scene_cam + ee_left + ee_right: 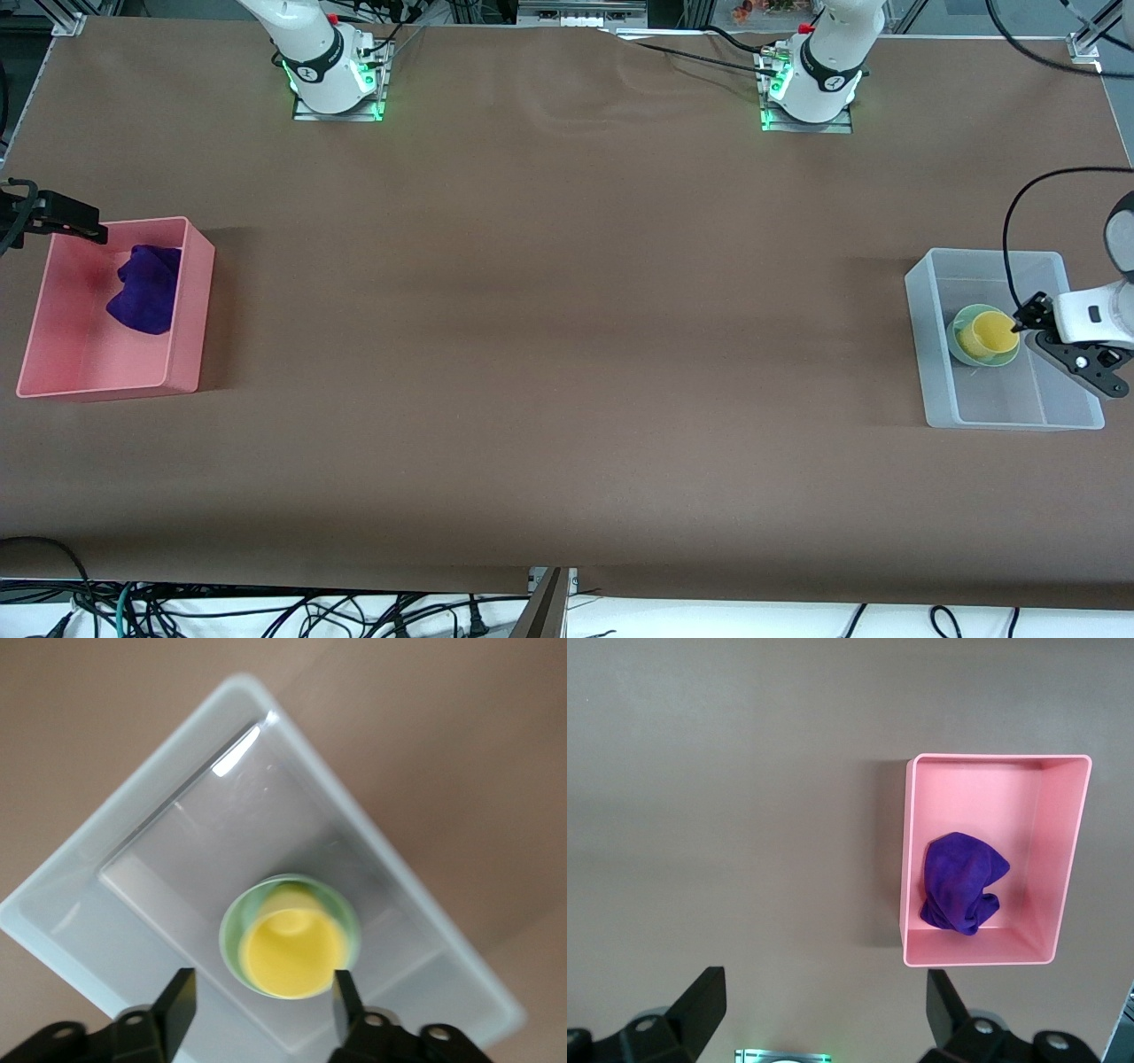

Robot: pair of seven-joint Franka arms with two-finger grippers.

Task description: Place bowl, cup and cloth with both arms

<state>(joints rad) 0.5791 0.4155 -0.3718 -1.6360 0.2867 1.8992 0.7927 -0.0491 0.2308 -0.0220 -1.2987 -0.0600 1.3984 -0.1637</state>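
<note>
The yellow cup [990, 335] sits inside the pale green bowl [961, 321], and both are in the clear plastic bin [939, 354] at the left arm's end of the table. My left gripper [1028, 324] is open and empty just above them. In the left wrist view its fingers [180, 1001] stand to either side of the cup [294, 955] and the bowl's rim [232, 926]. The purple cloth [146, 288] lies crumpled in the pink bin [190, 310] at the right arm's end. My right gripper [66, 221] is open and empty, high over that bin's edge. The right wrist view shows the cloth [961, 881].
The two arm bases [332, 75] [811, 84] stand along the table's edge farthest from the front camera. A brown mat [567, 354] covers the table between the two bins. Cables hang below the table's front edge.
</note>
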